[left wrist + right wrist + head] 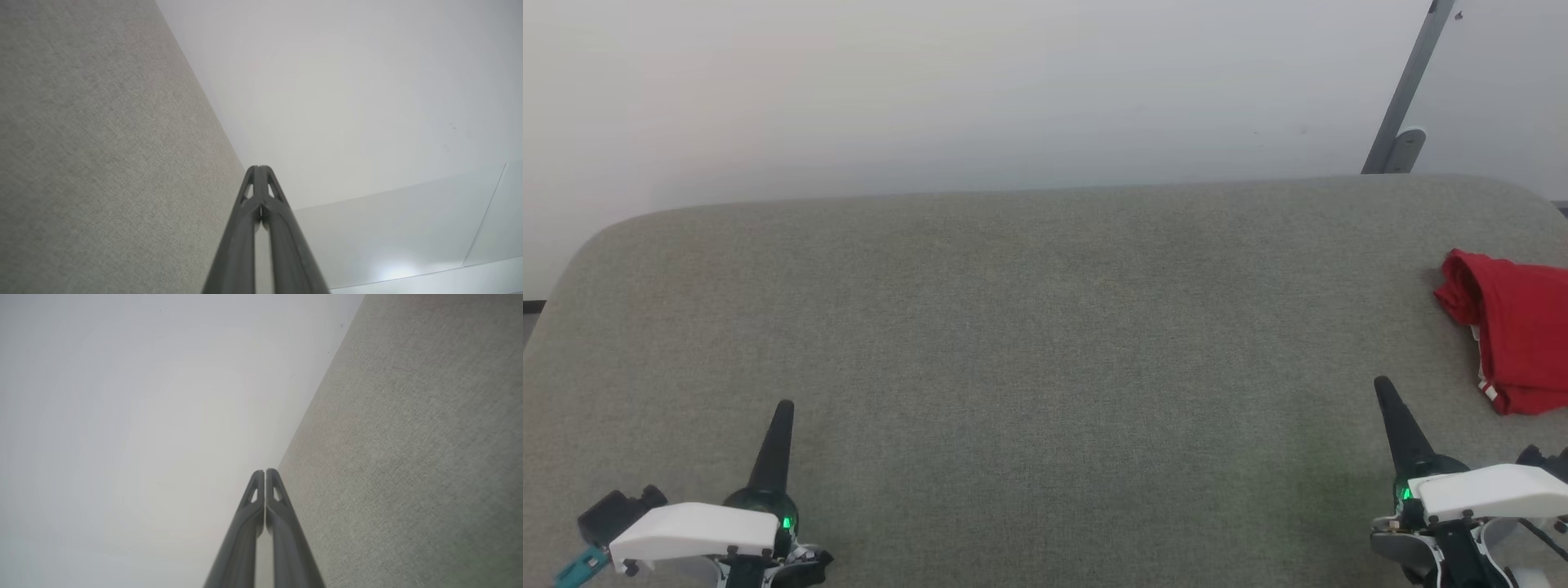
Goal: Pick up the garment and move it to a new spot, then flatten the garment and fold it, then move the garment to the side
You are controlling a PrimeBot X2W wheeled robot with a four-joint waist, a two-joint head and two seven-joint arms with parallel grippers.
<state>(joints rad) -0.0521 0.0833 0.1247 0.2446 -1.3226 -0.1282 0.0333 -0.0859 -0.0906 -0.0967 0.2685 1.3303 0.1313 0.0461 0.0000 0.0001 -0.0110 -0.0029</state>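
Observation:
The garment [1515, 327] is a red bundle with a bit of white trim, lying folded at the far right edge of the grey-green padded table [1029, 343] and cut off by the head view's border. My left gripper [783, 406] hangs shut and empty at the lower left, far from the garment. My right gripper [1382, 382] is shut and empty at the lower right, a short way left of and nearer than the garment. In the left wrist view my left gripper [258, 167] has its fingers pressed together. In the right wrist view my right gripper [264, 471] also has its fingers pressed together.
A pale wall [980, 90] rises behind the table's rounded far edge. A grey metal bar [1409, 90] leans at the upper right. The fabric surface [102, 163] and the pale wall run beside the fingers in both wrist views.

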